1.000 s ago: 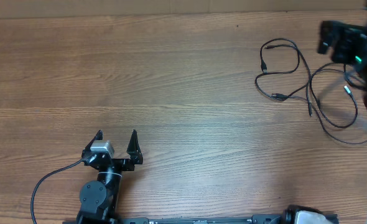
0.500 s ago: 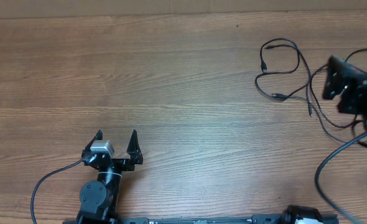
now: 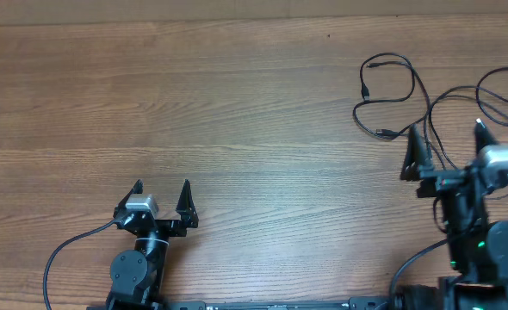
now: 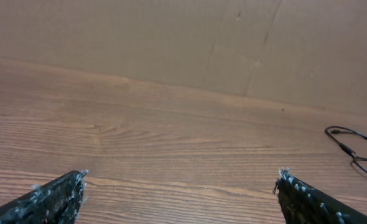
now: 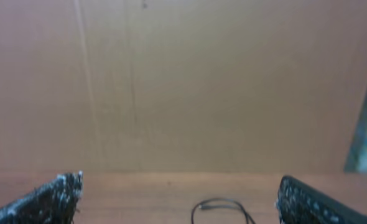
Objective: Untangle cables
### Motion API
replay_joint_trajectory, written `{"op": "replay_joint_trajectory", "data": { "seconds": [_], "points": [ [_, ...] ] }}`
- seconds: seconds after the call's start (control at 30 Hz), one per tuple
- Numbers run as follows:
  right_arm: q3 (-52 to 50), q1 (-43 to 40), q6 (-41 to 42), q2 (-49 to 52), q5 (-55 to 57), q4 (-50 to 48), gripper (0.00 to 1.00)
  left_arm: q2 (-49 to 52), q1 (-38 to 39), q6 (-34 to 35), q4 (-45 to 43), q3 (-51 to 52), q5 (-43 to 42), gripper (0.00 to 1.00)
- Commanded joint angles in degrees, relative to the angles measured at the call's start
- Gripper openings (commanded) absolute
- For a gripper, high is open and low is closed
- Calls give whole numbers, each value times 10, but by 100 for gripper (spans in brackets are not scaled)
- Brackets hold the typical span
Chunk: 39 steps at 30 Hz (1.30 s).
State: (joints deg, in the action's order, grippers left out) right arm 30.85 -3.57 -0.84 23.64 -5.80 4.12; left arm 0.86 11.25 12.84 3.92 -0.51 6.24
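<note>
The cables (image 3: pixel 400 95) are thin black cords in loose loops at the table's far right, with small plug ends. A part shows in the left wrist view (image 4: pixel 351 146) at the right edge and a loop in the right wrist view (image 5: pixel 224 208) low in the middle. My right gripper (image 3: pixel 448 142) is open and empty, its fingers over the near edge of the cable loops. My left gripper (image 3: pixel 161 191) is open and empty near the front left, far from the cables.
A thicker black wire (image 3: pixel 69 254) curls from the left gripper's camera. A brown cardboard wall (image 4: pixel 183 43) stands behind the table. The wooden table (image 3: pixel 237 112) stretches between the two arms.
My right arm has swung from the far right corner back toward the front, and its gripper now points at the cables from the near side. The left arm has not moved.
</note>
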Motion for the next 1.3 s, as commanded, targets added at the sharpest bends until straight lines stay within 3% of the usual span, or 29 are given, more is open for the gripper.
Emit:
{"op": "replay_joint_trajectory", "data": {
  "seconds": [0.0, 0.17, 0.7, 0.97, 1.27],
  "points": [
    [-76, 14, 21, -45, -14, -65, 100, -6, 3, -17, 1, 2, -1, 100],
    [-157, 30, 22, -84, -12, -142, 100, -6, 3, -17, 1, 2, -1, 99],
    [-299, 36, 28, -218, -14, -142, 100, -6, 3, -17, 1, 2, -1, 100],
    [-304, 37, 30, -235, -9, 6, 100, -6, 3, -17, 1, 2, -1, 100],
    [-304, 37, 30, -235, 8, 3, 100, -6, 3, -17, 1, 2, -1, 100]
  ]
}}
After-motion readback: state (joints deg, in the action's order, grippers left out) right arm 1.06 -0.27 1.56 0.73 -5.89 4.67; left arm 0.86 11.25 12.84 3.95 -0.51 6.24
